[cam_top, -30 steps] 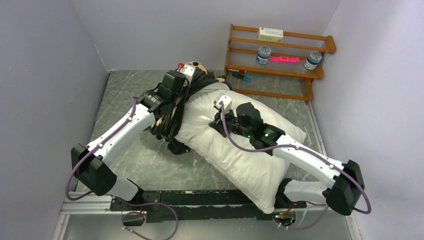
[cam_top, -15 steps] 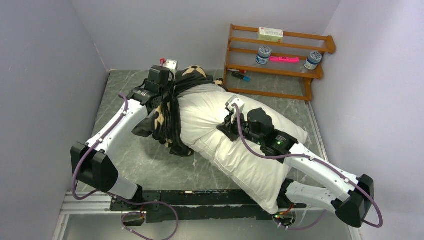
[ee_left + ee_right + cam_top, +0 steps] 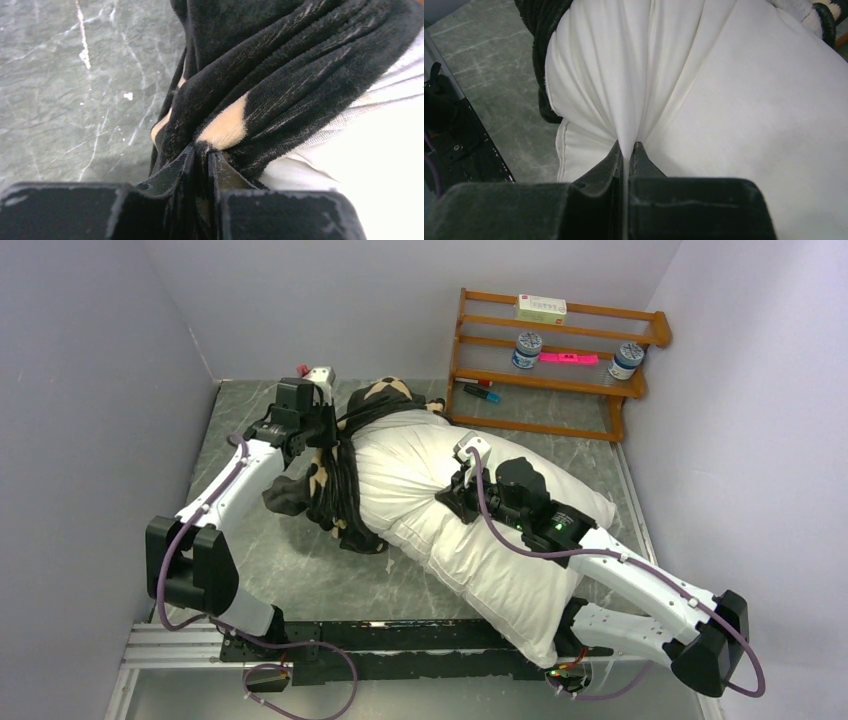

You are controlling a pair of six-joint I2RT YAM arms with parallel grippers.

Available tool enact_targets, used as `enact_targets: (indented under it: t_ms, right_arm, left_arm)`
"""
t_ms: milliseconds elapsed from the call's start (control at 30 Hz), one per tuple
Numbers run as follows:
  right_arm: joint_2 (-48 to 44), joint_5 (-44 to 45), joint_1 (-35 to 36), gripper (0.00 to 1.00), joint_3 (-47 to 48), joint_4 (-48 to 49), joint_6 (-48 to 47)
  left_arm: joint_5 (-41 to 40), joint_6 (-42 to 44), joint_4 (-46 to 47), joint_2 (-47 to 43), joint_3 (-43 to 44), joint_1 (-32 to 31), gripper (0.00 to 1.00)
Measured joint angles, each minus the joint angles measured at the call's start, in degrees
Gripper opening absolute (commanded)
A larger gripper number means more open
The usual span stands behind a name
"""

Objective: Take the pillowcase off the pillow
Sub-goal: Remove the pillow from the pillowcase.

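Observation:
The white pillow [image 3: 450, 530] lies slantwise across the table, mostly bare. The black pillowcase [image 3: 340, 480] with tan motifs is bunched around the pillow's far left end. My left gripper [image 3: 330, 432] is shut on a fold of the pillowcase [image 3: 280, 75], its jaws [image 3: 201, 152] pinching the black plush beside the white pillow [image 3: 360, 165]. My right gripper [image 3: 452, 498] sits on top of the pillow's middle, shut on a pinched ridge of white pillow fabric [image 3: 634, 75] at its jaws [image 3: 626, 150]. A black band of pillowcase [image 3: 541, 30] shows at the upper left of the right wrist view.
A wooden rack [image 3: 555, 360] stands at the back right with a box, two jars and a pink item. A marker [image 3: 482, 393] lies by its foot. Grey walls close the left, back and right. The rail [image 3: 400, 640] runs along the near edge.
My left gripper has pulled the pillowcase left and away, baring more of the pillow's far end. My right gripper shifted slightly right and toward the front with its pinch of pillow.

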Motion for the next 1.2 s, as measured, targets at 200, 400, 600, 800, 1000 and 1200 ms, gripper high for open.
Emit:
enact_targets:
  t_ms: [200,400,600,800,1000,1200]
  right_arm:
    - [1.2,-3.7,-0.5,0.03,-0.1,1.2,-1.9]
    - [5.0,-8.1,-0.8,0.39,2.9,-0.2,-3.1]
    - [11.4,-9.7,-3.0,0.63,16.2,-13.8,-6.5]
    - [16.5,-9.3,-9.3,0.8,25.4,-19.1,-7.9]
    - [23.2,-9.6,-15.6,0.9,31.3,-19.4,-4.3]
    - [35.1,-7.3,-19.4,0.98,40.2,-18.6,0.5]
  left_arm:
    - [5.6,-0.2,4.9,-3.6,-5.8,2.1,0.23]
    - [2.5,0.4,6.9,-7.6,-10.1,1.2,0.25]
    - [-1.1,1.5,7.0,-9.3,-11.1,0.6,0.25]
    - [-3.9,2.0,7.0,-10.4,-11.9,-1.1,0.26]
    - [-6.8,3.1,6.8,-11.2,-12.0,-4.0,0.26]
    - [-9.3,3.8,6.7,-11.6,-12.3,-5.7,0.27]
